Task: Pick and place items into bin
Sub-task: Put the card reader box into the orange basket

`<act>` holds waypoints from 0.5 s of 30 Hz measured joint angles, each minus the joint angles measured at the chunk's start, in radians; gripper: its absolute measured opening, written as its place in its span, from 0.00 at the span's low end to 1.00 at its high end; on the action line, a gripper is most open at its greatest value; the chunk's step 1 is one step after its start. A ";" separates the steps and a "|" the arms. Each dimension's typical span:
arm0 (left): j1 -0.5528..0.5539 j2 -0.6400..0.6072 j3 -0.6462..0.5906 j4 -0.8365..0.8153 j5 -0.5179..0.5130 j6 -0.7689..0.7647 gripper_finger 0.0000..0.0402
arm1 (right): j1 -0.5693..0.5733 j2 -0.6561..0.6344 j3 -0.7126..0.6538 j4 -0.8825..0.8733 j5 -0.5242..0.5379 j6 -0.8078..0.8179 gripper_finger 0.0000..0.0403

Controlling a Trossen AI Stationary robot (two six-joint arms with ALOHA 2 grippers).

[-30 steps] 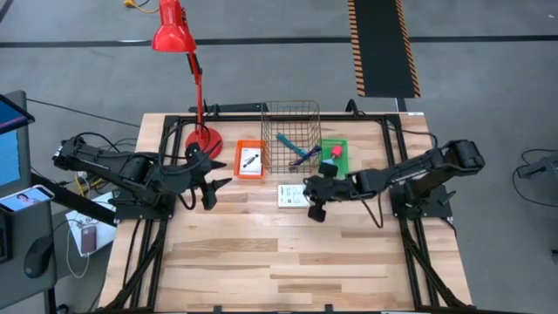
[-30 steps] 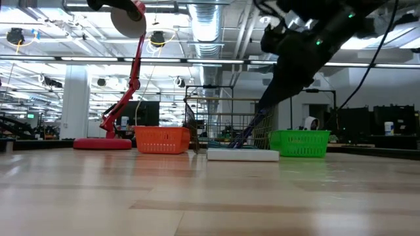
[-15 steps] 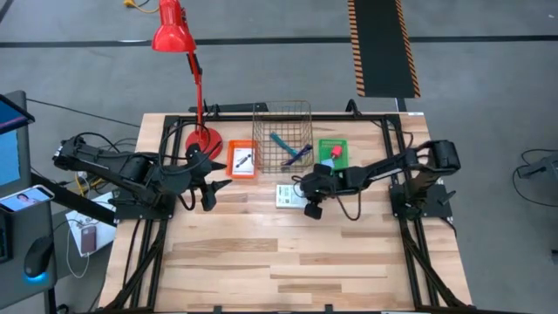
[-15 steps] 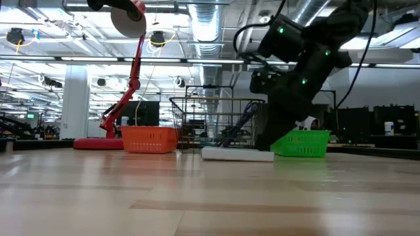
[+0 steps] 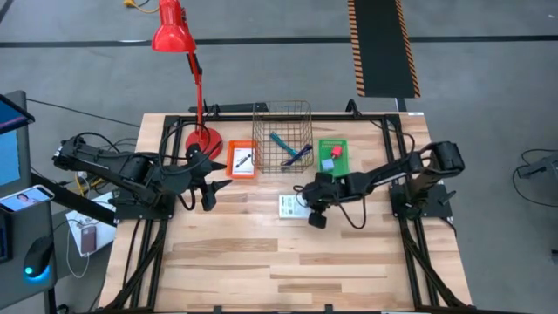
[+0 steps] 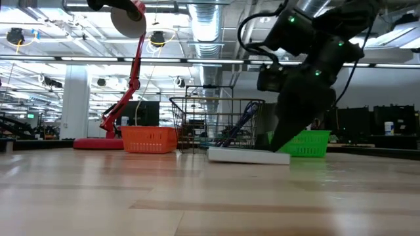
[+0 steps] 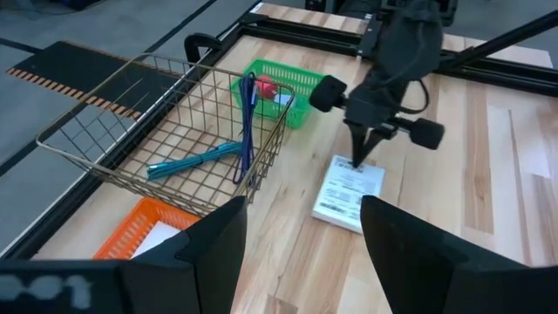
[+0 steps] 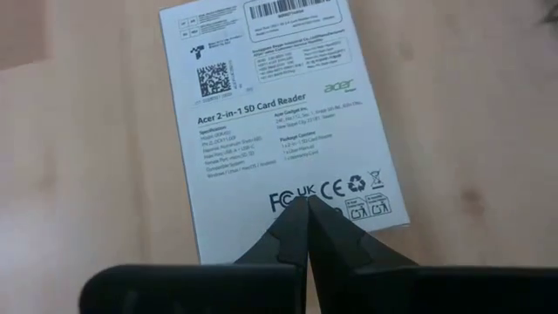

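While L hand (image 5: 212, 186) agape, R hand (image 8: 301, 209) clenched tip-down on white packet (image 8: 283, 122).

Likely industrial lab or workshop: exposed ceiling ducts (image 6: 210, 26), grey floor with hazard-striped mat (image 5: 382, 48), framed wooden workbench (image 5: 279, 262)

A white packet (image 5: 291, 206) printed in black is lying near orange (image 5: 242, 160) and green (image 5: 332, 156) baskets, showing against pale wood tabletop (image 5: 279, 262).
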 joint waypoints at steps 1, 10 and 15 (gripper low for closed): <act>0.000 0.000 0.000 0.000 0.000 0.000 0.53 | 0.009 -0.002 0.000 -0.005 -0.012 0.011 0.00; 0.000 0.041 0.000 0.008 0.024 -0.002 0.53 | 0.139 0.001 0.001 -0.011 -0.090 0.099 0.00; -0.010 0.135 0.000 0.022 0.059 -0.001 0.53 | 0.206 0.003 -0.001 0.025 -0.086 0.131 0.00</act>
